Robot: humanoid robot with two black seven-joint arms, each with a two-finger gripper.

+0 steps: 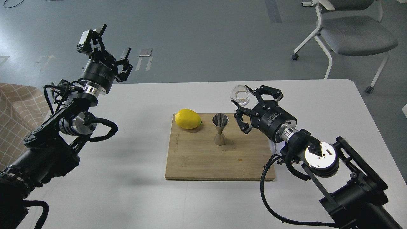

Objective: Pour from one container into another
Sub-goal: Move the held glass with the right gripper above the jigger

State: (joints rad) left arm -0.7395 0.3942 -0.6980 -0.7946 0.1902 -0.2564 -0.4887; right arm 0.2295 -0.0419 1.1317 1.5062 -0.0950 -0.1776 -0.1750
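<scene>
The small clear glass cup (240, 94) is held in the air, tipped a little toward the left, with my right gripper (246, 102) shut on it. It hangs above and to the right of the steel jigger (220, 128), which stands upright on the wooden board (197, 159). The cup is apart from the jigger. My left gripper (108, 43) is raised high at the far left, beyond the table's back edge, open and holding nothing.
A yellow lemon (188, 119) lies on the board's back left corner, just left of the jigger. The board sits mid-table on the white table (127, 190). A grey chair (353, 31) stands on the floor at the back right.
</scene>
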